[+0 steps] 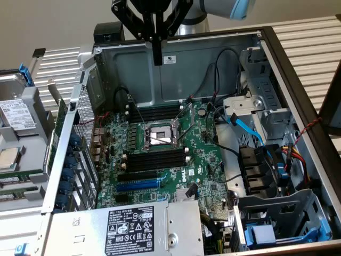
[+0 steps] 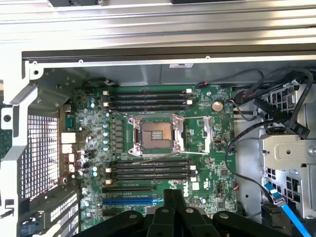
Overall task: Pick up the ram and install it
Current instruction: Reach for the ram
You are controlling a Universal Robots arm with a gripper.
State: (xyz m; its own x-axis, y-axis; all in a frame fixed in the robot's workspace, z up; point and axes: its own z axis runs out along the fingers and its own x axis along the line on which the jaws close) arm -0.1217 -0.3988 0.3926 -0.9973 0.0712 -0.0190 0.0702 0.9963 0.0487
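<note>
- The ram (image 1: 61, 121), as far as I can judge, is the thin, flat, dark-green circuit strip standing on edge just outside the open grey metal computer case (image 1: 176, 74). It sits at the exterior view's far left edge, in the grey holder below the square chip. Its chips and label are too small to make out.
- It probably handles as light and stiff but fragile: a thin board that would not bear bending or hard pressure on its chips.
- The sensible hold is across the two flat faces near the middle of its length, clear of the contact edge.
- The black two-fingered gripper (image 1: 157, 60) hangs above the case's far wall, well apart from the ram.
- In the wrist view its fingers (image 2: 169, 202) are drawn together with barely a seam between them, and nothing visible is held.
- The long black plastic memory slots (image 2: 148, 168) on the green motherboard (image 2: 223, 123) look empty.
</note>
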